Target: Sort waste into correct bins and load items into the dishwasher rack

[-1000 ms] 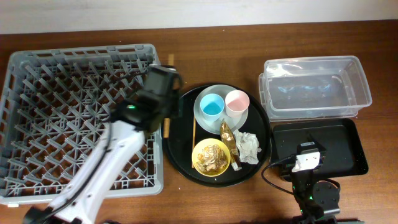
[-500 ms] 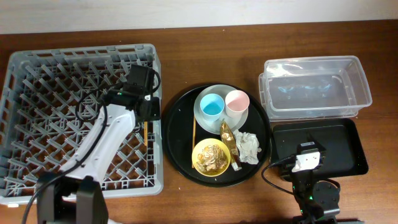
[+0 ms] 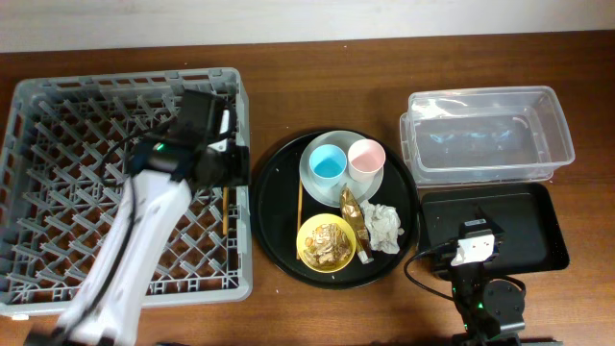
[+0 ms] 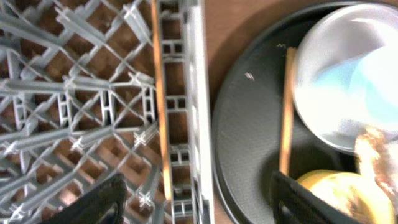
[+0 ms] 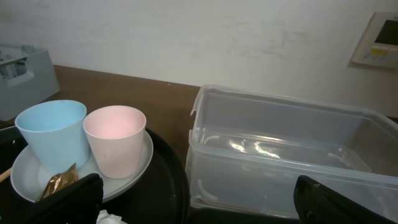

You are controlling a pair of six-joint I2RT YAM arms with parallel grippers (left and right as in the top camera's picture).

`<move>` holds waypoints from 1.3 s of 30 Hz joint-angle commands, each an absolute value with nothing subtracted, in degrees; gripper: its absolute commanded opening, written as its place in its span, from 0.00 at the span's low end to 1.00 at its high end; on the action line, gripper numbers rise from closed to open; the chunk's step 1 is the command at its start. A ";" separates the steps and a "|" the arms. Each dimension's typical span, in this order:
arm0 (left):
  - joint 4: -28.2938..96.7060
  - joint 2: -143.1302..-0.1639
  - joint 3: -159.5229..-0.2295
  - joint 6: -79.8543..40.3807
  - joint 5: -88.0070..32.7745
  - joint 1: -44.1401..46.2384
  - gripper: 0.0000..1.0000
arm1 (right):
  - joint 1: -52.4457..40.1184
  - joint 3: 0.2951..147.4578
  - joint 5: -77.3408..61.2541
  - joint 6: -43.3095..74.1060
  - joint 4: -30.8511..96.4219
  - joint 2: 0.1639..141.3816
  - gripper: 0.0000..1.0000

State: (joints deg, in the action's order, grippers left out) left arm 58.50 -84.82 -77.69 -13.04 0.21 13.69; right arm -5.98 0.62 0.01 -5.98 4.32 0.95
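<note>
From overhead we judge the job barely begun. One chopstick (image 3: 225,207) lies in the dishwasher rack (image 3: 58,96) just below the left gripper (image 3: 226,168). The second chopstick (image 3: 300,204), blue cup (image 3: 328,163), pink cup (image 3: 366,159), plate (image 3: 315,187), yellow bowl (image 3: 309,252) of food scraps (image 3: 329,240), foil wrapper (image 3: 356,226) and napkin (image 3: 384,226) all sit on the round black tray (image 3: 274,183), and the clear tub (image 3: 480,94) and black rectangular tray (image 3: 533,226) hold nothing. In the left wrist view we see its fingers (image 4: 106,199) spread wide and gripping nothing, with the rack wall standing between the two chopsticks. The right wrist view shows the right gripper (image 5: 205,205) likewise released, facing the cups and tub.

Blurred light blue cup (image 4: 365,70), edge-cropped
</note>
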 commanded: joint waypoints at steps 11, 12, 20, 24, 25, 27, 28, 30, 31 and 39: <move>72.93 -68.25 -79.02 -12.75 -3.49 13.80 0.99 | -5.58 1.04 -5.80 1.54 -6.20 0.73 0.99; 73.41 -68.27 -79.02 -12.78 -3.49 13.82 0.99 | -5.58 2.04 -5.82 4.47 -6.00 0.73 0.99; 73.80 -68.27 -79.02 -12.75 -3.46 13.80 0.99 | -5.58 33.80 -7.57 9.06 24.91 13.21 0.99; 73.84 -68.27 -79.02 -12.75 -3.46 13.80 1.00 | -5.58 71.48 -11.33 6.33 62.61 46.06 0.99; 73.84 -68.27 -79.02 -12.75 -3.46 13.80 0.99 | -5.58 80.58 -16.56 6.26 70.89 54.15 0.98; 73.84 -68.27 -79.02 -12.75 -3.46 13.80 0.99 | -5.61 85.41 -18.26 6.55 80.40 64.93 0.49; 73.84 -68.27 -79.02 -12.75 -3.46 13.80 0.99 | -5.69 84.20 -18.24 6.50 81.34 67.37 0.31; 73.84 -68.27 -79.02 -12.75 -3.46 13.80 0.99 | -7.22 80.71 -17.45 6.46 81.01 70.74 0.31; 73.84 -68.27 -79.02 -12.75 -3.46 13.82 1.00 | -8.40 78.32 -17.15 6.48 79.92 71.90 0.35; 73.84 -68.27 -79.02 -12.75 -3.46 13.80 0.99 | -17.10 58.50 -8.99 15.77 59.35 75.46 0.56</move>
State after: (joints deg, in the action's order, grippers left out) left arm 73.95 -68.73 -78.59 -13.04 -3.05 13.76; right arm -14.70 62.89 -12.67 12.73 64.25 74.35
